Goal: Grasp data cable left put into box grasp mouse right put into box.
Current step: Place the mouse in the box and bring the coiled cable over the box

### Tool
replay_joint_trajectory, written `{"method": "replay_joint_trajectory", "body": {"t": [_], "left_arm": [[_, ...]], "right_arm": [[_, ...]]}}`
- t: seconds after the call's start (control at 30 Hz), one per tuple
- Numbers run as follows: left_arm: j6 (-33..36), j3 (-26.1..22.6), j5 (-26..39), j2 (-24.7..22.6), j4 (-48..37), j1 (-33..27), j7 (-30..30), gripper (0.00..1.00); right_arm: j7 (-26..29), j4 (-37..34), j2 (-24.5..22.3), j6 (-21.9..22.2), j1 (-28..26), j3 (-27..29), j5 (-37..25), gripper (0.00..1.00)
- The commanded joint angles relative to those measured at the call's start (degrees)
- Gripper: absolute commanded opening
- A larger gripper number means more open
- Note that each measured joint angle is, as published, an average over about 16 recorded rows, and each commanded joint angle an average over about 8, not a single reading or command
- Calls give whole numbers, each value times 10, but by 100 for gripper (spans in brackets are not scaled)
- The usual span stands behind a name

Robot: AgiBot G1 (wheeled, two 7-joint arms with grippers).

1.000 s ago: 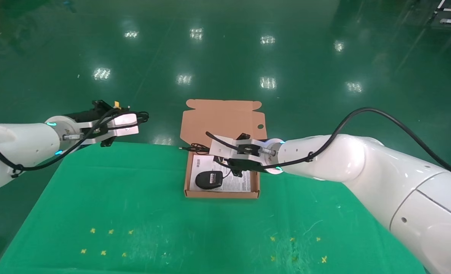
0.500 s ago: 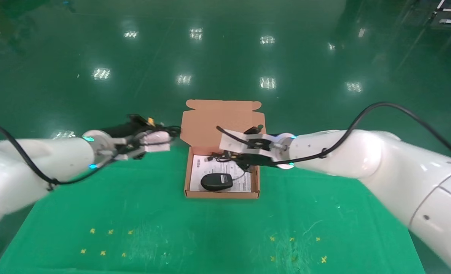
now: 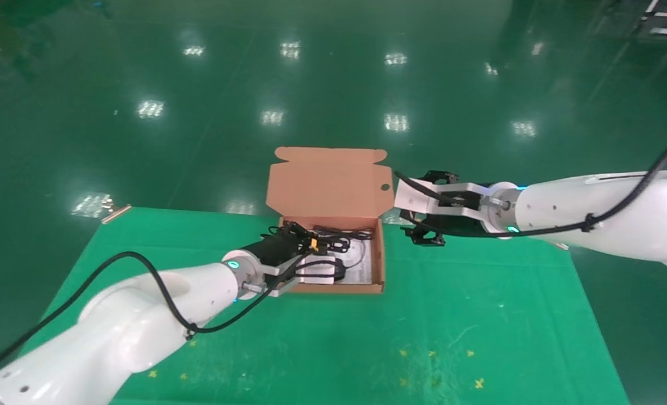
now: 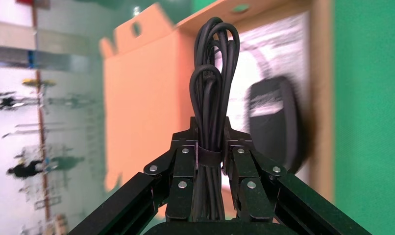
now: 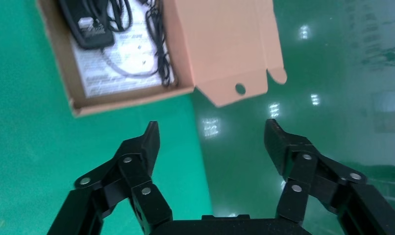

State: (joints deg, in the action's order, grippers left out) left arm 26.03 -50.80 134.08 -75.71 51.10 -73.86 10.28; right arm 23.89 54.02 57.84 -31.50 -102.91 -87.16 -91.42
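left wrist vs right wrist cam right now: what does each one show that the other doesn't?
Left wrist only: the left gripper shut on the data cable, the bundle held upright between its fingers, in front of the box.

Right wrist only: the right gripper open and empty, off to the side of the box over the green cloth and the floor; the mouse cord loose inside the box.

Both: the box, its lid open, with the mouse lying on the white sheet.

I am logging colours: data cable (image 4: 211,88) showing black; mouse (image 4: 274,125) showing black; box (image 3: 325,183) showing orange-brown, its floor sheet white with dark print; table cloth (image 3: 479,326) showing green with small yellow marks
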Motion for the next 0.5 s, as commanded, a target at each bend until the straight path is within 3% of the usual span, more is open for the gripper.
{"method": "replay_joint_trajectory", "body": {"t": [0.03,0.17,0.43,0.5], "left_arm": [[-17,-10,-12,-16,-24,1,-17,0],[-44,-43,-45,-23,-43,-3,-39,0],[-68,-86,-85,-26,-54,-10,-55,100],[-70,-91,-90,-26,-56,-11,-56,100]], "right_arm": [[20,28,-20,-4,-6,-6,-12,100],[68,83,-54,-15,-18,-16,-46,100],[120,141,-87,-31,-32,-28,-89,100],[124,147,-90,-33,-34,-29,-94,100]]}}
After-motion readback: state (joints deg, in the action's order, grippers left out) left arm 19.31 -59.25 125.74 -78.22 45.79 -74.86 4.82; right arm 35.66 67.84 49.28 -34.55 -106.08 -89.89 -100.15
